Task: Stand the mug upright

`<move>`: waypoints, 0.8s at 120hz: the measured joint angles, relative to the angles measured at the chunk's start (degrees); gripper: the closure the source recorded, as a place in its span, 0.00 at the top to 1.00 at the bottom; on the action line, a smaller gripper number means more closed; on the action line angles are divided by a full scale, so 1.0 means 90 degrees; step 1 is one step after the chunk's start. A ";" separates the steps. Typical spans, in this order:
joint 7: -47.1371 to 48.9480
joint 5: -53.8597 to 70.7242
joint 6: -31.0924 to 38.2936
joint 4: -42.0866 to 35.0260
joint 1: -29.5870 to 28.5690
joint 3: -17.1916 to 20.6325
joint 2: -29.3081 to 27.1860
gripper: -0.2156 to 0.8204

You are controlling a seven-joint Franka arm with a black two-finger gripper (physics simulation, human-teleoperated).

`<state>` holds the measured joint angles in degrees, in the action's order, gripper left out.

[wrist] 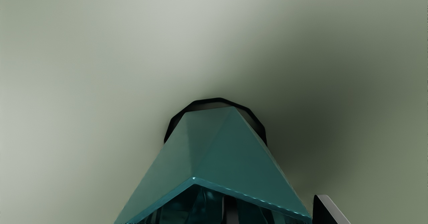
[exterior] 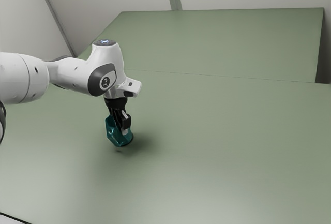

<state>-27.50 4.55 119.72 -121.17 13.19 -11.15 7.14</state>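
My gripper (exterior: 124, 129) points down at the teal faceted mug (exterior: 115, 134), with part of the mug behind its fingers. In the wrist view the mug (wrist: 214, 150) has its open rim toward my hand, and a dark curved band shows beyond its far end. My gripper (wrist: 275, 212) is shut on the mug's wall, one finger inside the opening and the other outside. The mug leans somewhat in the exterior view, its lower end very close to the table; whether they touch I cannot tell.
The green table (exterior: 222, 146) extends widely toward the exterior view's right. A soft shadow lies beside the mug. A raised-looking green panel (exterior: 222, 43) and pale walls stand at the back.
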 joint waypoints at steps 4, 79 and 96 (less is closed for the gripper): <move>0.0000 -0.0002 -0.0002 0.0003 -0.0001 0.0002 -0.0010 0.38; 0.0011 -0.0151 -0.0216 0.0316 0.0046 0.0022 -0.0406 0.46; 0.0031 -0.0211 -0.0473 0.0644 0.0043 0.0058 -0.0434 0.50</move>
<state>-27.22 2.65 115.46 -115.38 13.58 -10.63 3.23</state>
